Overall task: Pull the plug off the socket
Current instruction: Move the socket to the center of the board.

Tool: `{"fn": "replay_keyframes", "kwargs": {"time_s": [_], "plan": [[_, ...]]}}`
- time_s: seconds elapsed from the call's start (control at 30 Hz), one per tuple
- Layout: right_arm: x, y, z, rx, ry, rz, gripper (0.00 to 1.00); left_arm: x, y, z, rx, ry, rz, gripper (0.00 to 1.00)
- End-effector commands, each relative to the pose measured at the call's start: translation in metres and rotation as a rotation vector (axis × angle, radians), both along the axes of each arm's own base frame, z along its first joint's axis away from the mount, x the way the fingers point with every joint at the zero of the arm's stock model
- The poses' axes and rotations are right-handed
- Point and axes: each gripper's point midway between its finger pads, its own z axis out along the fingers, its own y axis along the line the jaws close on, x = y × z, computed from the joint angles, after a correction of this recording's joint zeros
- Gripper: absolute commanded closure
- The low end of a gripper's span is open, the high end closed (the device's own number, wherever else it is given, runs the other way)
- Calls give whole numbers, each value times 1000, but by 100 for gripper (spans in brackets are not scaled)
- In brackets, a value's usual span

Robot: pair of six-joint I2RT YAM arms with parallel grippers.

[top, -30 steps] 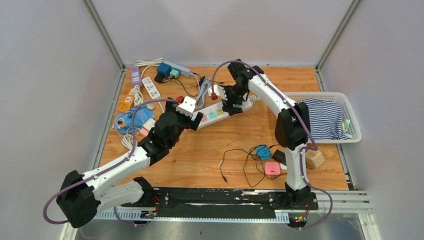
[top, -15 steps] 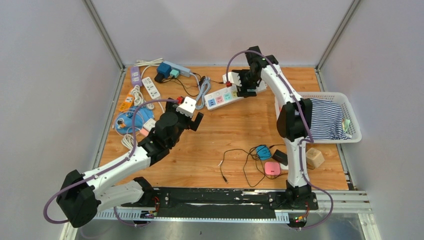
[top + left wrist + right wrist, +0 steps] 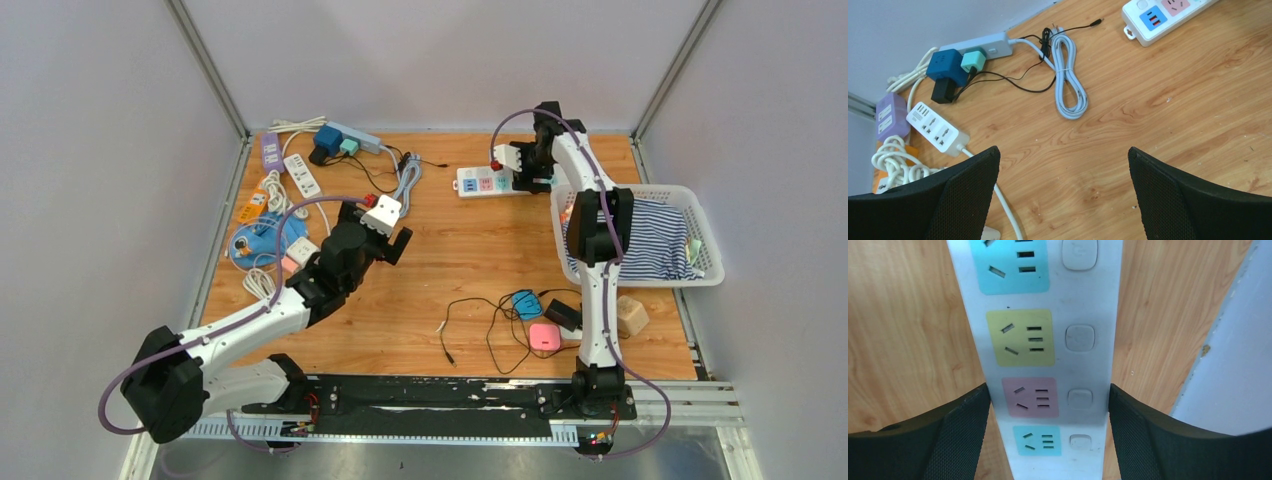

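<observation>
The right fingers (image 3: 923, 440) squeeze the long white plastic socket strip (image 3: 1063, 370); the left fingers (image 3: 948, 195) hang wide open. Best lay it flat, gently.

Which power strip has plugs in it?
The grey-blue strip at the back wall: a dark blue adapter sits in it; the gripped white strip shows none.

No legible text, label or number anywhere.
</observation>
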Motion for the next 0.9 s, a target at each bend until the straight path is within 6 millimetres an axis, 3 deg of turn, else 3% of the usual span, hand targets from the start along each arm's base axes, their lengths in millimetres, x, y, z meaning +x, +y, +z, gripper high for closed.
{"fn": "replay_keyframes", "kwargs": {"time_s": [0.0,0.13,0.2,0.33,0.47,0.57,0.87], "plan": [[25,-12,-1,-71,-75,-39,84,4,-7,8,-13,-13,-7,0],[30,-22,-13,-105,-77,-64,75,5,-8,7,-10,-9,-10,0],[31,-27,-17,-109,-77,-81,62,5,-8,6,-7,-7,-9,0],[32,-32,-19,-110,-81,-117,27,6,-9,5,-6,-5,-12,0],[35,-27,1,-48,-114,-175,9,5,-9,6,-7,-7,-12,0],[35,-21,21,3,-141,-210,0,5,-8,6,-8,-9,-12,0],[25,-2,90,169,-211,-304,0,5,-7,3,3,-5,-9,0]]}}
